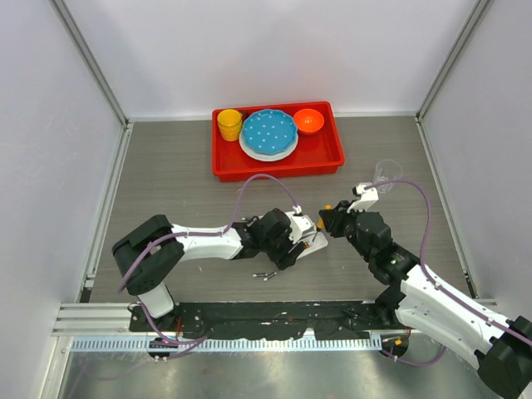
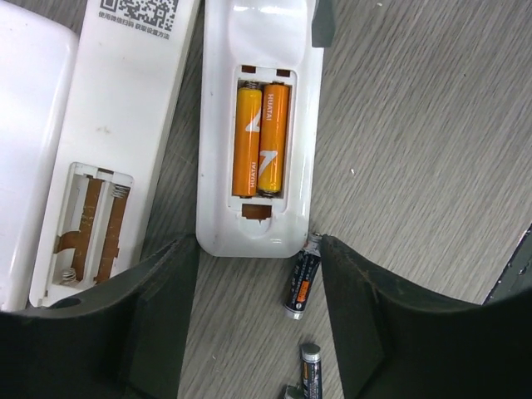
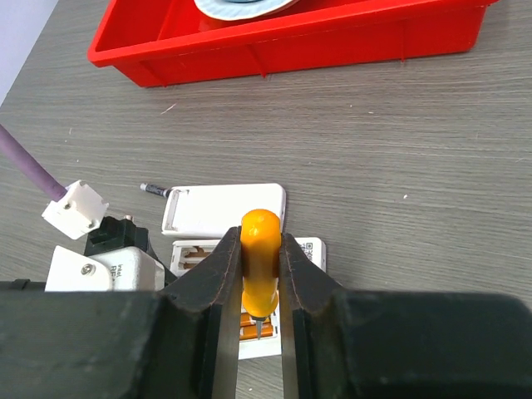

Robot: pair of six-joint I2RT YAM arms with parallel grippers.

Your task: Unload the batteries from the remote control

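The left gripper (image 2: pixel 256 247), jaws apart, is straddling the end of the white remote (image 2: pixel 266 37). The right gripper (image 3: pixel 260 243) is clamping its jaws on the orange screwdriver (image 3: pixel 260 229). At twelve o'clock from the left jaws, two orange batteries (image 2: pixel 260 137) are sitting in the bay, reading HUATAI. They look light, rigid and slick, probably wanting levering up at one end. Dark loose batteries (image 2: pixel 302 285) are lying at five o'clock on the tabletop (image 2: pixel 416 125).

Clearance, as I see it. Open surface (image 1: pixel 166 174) lies left and right of the red tray (image 1: pixel 278 172), which blocks the far centre. At centre, the screwdriver (image 3: pixel 260 249) in my right fingers (image 3: pixel 208 299) stands over the remotes (image 2: pixel 218 125). Loose batteries (image 2: pixel 302 283) lie near my left fingers (image 2: pixel 158 324).
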